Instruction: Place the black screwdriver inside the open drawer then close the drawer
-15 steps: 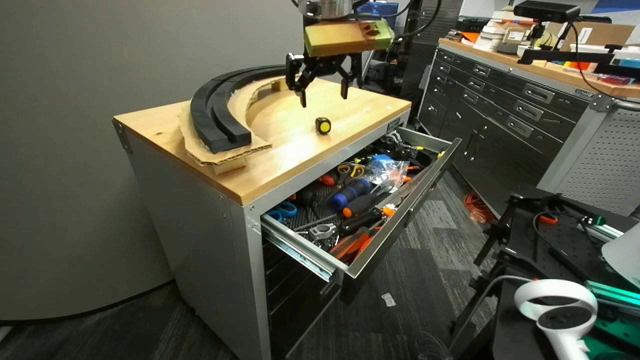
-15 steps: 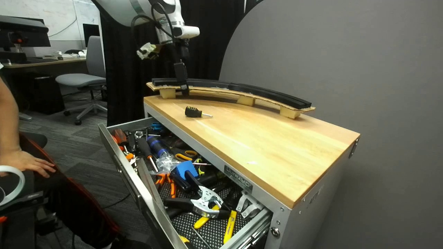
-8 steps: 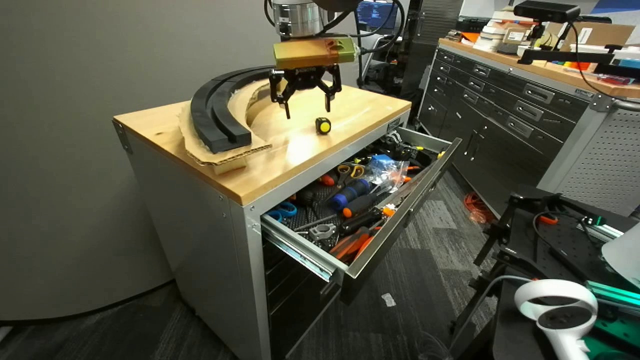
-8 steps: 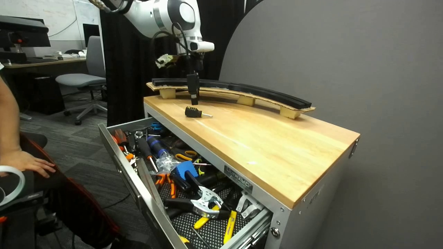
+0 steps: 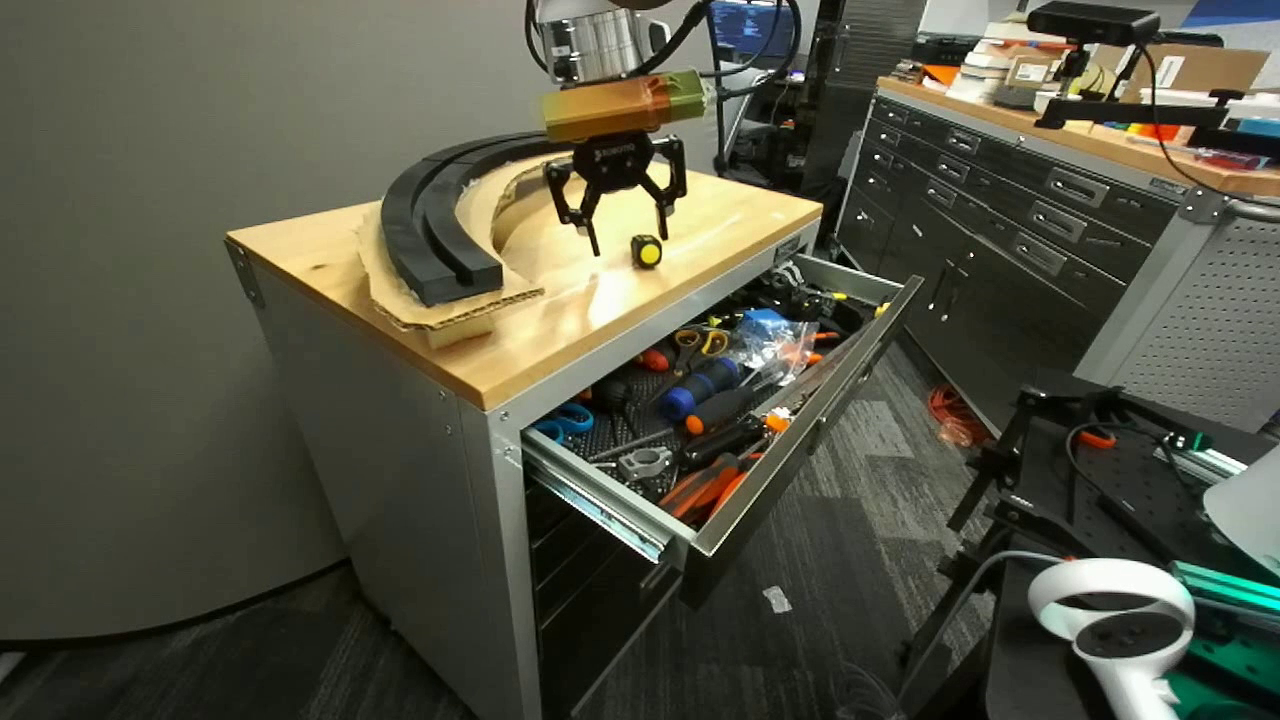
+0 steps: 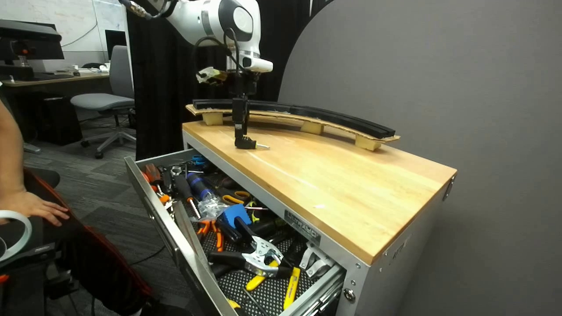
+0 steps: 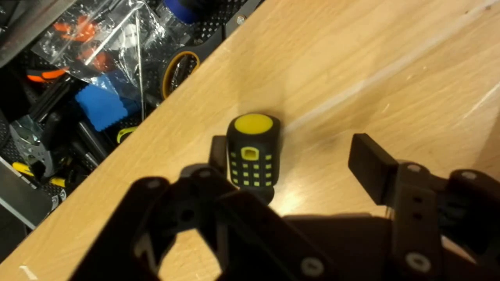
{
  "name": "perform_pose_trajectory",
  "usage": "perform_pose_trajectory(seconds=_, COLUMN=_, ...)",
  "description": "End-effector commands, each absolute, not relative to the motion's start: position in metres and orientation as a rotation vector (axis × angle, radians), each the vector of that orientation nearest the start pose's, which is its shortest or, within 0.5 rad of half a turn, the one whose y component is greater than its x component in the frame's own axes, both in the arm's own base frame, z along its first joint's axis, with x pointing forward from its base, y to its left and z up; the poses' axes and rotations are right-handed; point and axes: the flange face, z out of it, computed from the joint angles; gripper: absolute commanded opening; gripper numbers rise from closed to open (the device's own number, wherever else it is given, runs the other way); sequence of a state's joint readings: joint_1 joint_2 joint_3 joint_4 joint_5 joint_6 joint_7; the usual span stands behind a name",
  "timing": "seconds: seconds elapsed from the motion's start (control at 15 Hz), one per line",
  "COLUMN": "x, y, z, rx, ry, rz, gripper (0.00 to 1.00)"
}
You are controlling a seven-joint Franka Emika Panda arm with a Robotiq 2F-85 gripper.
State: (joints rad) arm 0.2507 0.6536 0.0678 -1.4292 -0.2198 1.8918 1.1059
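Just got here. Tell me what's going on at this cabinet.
A robot arm has its open gripper at the black screwdriver, which lies on the wooden top of a grey cabinet. In the wrist view one jaw is right beside it and the other stands well apart, so it isn't gripped yet. The cabinet's top drawer is pulled open, with tools in it. The screwdriver is meant to go in there and the drawer then shut; neither is done.

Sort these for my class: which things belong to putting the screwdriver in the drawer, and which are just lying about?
Belongs to the job:
black screwdriver, on the wooden top
open drawer
gripper

Lying about:
curved black piece
in the drawer: yellow-handled scissors, spring clamp, plastic bag
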Motion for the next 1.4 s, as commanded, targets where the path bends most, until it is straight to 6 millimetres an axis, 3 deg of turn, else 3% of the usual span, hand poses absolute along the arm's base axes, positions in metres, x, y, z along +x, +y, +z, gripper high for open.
perform_pose_trajectory(seconds=0.0, x=0.686, y=0.196, z=0.294, rx=-3.202, ry=1.173, rz=0.038, gripper=0.51)
perform_pose_trajectory(seconds=0.33, x=0.687, y=0.186, z=0.29, rx=-3.22, ry=1.234, rz=0.055, gripper=0.15)
perform_pose_trajectory(seconds=0.4, x=0.677, y=0.167, z=0.275, rx=-3.233, ry=1.202, rz=0.075, gripper=0.17)
perform_pose_trajectory(seconds=0.53, x=0.668, y=0.172, z=0.281, rx=-3.246, ry=1.171, rz=0.126, gripper=0.18)
perform_pose_trajectory(seconds=0.8, x=0.622, y=0.166, z=0.299, rx=-3.348, ry=0.937, rz=0.278, gripper=0.15)
perform_pose_trajectory(seconds=1.13, x=0.576, y=0.177, z=0.306, rx=-3.333, ry=0.505, rz=0.182, gripper=0.13)
perform_pose_trajectory(seconds=1.33, x=0.539, y=0.177, z=0.295, rx=-3.317, ry=0.351, rz=0.19, gripper=0.14)
